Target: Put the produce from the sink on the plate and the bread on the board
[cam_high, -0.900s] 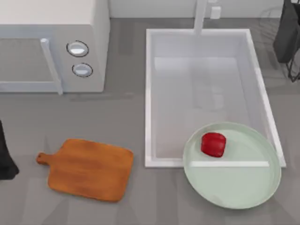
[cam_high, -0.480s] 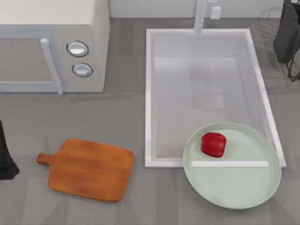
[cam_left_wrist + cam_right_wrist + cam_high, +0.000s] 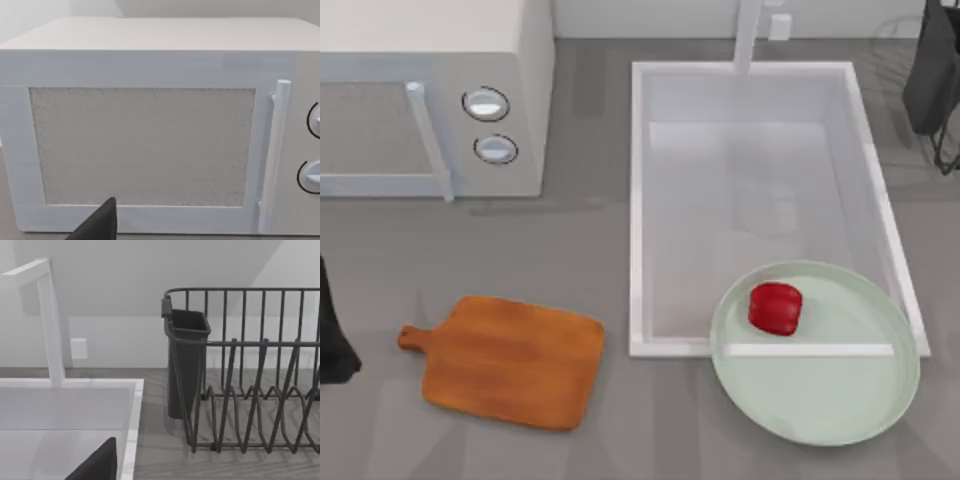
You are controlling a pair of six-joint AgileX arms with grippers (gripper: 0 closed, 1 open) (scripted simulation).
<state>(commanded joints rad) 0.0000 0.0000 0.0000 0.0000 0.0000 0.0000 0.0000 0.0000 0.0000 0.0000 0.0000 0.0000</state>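
Note:
The produce, a small glossy red pepper (image 3: 775,308), lies on the far left part of the pale green plate (image 3: 840,400). The plate rests over the front right corner of the white-rimmed sink (image 3: 636,200), whose basin holds nothing. The orange-brown board (image 3: 510,362) lies bare at the front left, handle pointing left. The bread is out of view. My left arm (image 3: 332,340) is parked at the left edge beside the board. My right arm (image 3: 932,75) is out of the top view.
A white microwave (image 3: 430,100) with its door shut stands at the back left, and the left wrist view faces its door (image 3: 145,145). A dark wire dish rack (image 3: 250,375) with a cup holder stands right of the sink. The white faucet (image 3: 50,325) rises behind the basin.

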